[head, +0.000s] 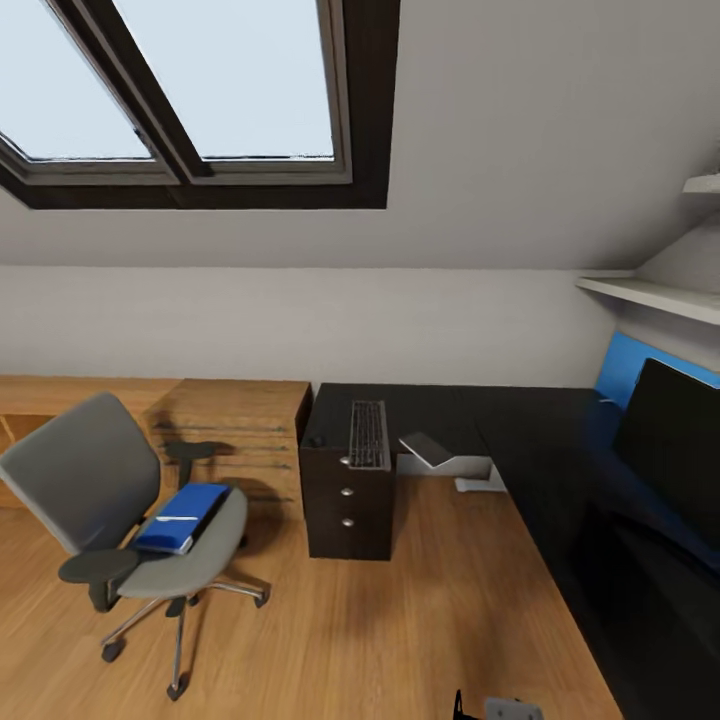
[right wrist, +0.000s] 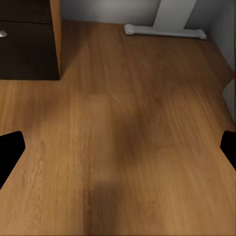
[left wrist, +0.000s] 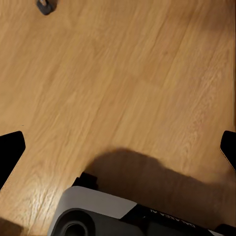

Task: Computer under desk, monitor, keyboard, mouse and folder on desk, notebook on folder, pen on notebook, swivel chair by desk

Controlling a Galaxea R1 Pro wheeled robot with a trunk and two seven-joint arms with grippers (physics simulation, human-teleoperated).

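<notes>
The swivel chair (head: 95, 480) stands on the floor at the left, and the blue folder (head: 183, 516) lies on its grey seat. The black desk (head: 520, 440) runs from the middle to the right, with a blue back panel (head: 622, 365). On its left end lies the keyboard (head: 368, 435); a small dark thing, maybe the mouse (head: 316, 440), sits beside it. The monitor (head: 665, 440) stands on the desk at the right. My left gripper (left wrist: 118, 147) is open over bare floor. My right gripper (right wrist: 118, 147) is open too, above the floor near the desk.
A dark drawer unit (head: 347, 500) stands under the desk's left end, with a white desk foot (right wrist: 164, 30) behind it. A grey flat thing (head: 428, 447) leans at the desk edge. Oak shelving (head: 235, 420) lines the back wall. A chair caster (left wrist: 45, 6) is near my base (left wrist: 98, 216).
</notes>
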